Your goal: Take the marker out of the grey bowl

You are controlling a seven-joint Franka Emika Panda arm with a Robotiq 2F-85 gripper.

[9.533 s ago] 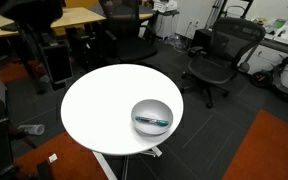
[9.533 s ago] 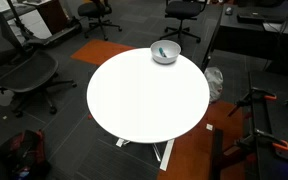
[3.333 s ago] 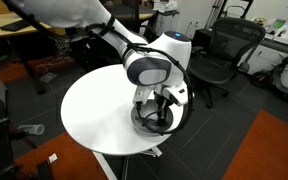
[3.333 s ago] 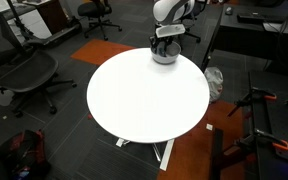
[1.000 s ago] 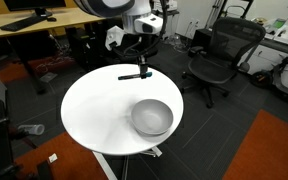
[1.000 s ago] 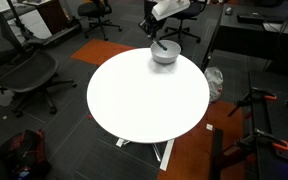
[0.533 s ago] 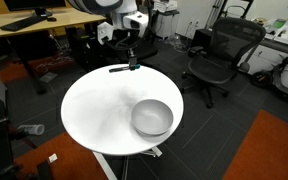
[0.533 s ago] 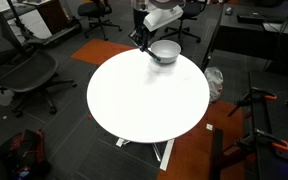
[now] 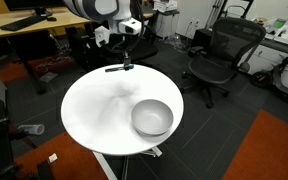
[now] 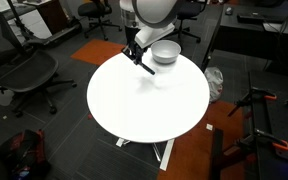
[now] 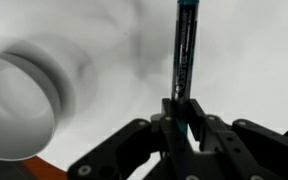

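My gripper (image 9: 127, 62) hangs above the white round table (image 9: 94, 115), shut on the marker (image 9: 116, 69), which lies level and sticks out sideways. In the wrist view the marker (image 11: 184, 50), dark with a teal section, runs straight out from between the shut fingers (image 11: 167, 125) over bare tabletop. The grey bowl (image 9: 152, 117) stands empty near the table's front right, well away from the gripper. In an exterior view the gripper (image 10: 133, 50) holds the marker (image 10: 142, 62) slanted, just beside the bowl (image 10: 165, 51). The bowl (image 11: 19, 100) is blurred at the wrist view's left.
Office chairs (image 9: 216, 52) and desks (image 9: 39, 20) ring the table. A dark chair (image 10: 19, 70) stands off one side, an orange carpet patch (image 9: 269, 150) lies on the floor, and a black stand (image 10: 256, 110) sits nearby.
The arm has carried the marker out of the bowl, across the table, and it hangs higher over the tabletop. The bowl has not moved.
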